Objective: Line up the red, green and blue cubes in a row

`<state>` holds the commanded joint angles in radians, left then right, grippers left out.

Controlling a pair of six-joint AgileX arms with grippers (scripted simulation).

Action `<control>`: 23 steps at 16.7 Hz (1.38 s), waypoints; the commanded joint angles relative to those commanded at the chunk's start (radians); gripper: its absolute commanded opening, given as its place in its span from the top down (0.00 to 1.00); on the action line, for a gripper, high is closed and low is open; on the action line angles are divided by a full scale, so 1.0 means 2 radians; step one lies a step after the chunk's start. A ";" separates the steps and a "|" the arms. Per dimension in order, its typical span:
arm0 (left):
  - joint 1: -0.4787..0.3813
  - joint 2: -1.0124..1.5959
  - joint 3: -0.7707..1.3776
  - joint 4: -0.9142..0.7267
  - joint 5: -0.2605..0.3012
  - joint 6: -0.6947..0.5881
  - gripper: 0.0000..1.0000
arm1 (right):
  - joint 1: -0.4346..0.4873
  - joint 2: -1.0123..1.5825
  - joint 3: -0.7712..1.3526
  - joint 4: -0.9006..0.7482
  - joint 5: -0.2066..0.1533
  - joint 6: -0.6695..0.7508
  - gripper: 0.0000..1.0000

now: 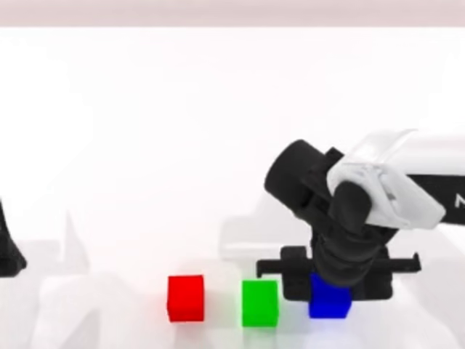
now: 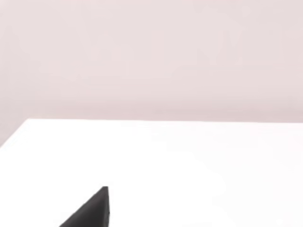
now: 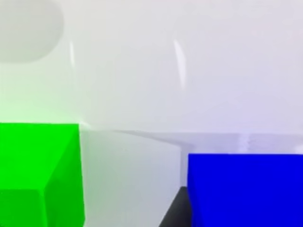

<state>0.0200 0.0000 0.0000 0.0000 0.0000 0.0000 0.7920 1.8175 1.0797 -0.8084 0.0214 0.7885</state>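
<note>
Blue cube [image 3: 246, 189] fills the lower right of the right wrist view, with the right gripper [image 1: 330, 280] low over it near the table's [image 1: 145, 145] front edge; whether its fingers clamp it, I cannot tell. Outward, the green cube [image 1: 260, 303] sits just beside, then the red cube [image 1: 185, 297], 3 in a row. Left arm [image 1: 9, 251] waits at the left edge.

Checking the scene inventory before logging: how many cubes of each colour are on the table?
red cube: 1
green cube: 1
blue cube: 1, under the right gripper
Total: 3 cubes
</note>
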 joint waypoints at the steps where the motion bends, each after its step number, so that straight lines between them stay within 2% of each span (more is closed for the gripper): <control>1: 0.000 0.000 0.000 0.000 0.000 0.000 0.00 | 0.000 0.001 -0.002 0.003 0.000 0.000 1.00; 4: 0.000 0.000 0.000 0.000 0.000 0.000 0.00 | 0.000 0.001 -0.002 0.003 0.000 0.000 1.00; 17: 0.000 0.000 0.000 0.000 0.000 0.000 0.00 | 0.000 0.001 -0.002 0.003 0.000 0.000 0.02; 23: 0.000 0.000 0.000 0.000 0.000 0.000 0.00 | 0.000 0.001 -0.002 0.003 0.000 0.000 0.00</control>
<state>0.0200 0.0000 0.0000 0.0000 0.0000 0.0000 0.7923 1.8201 1.0756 -0.8029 0.0217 0.7889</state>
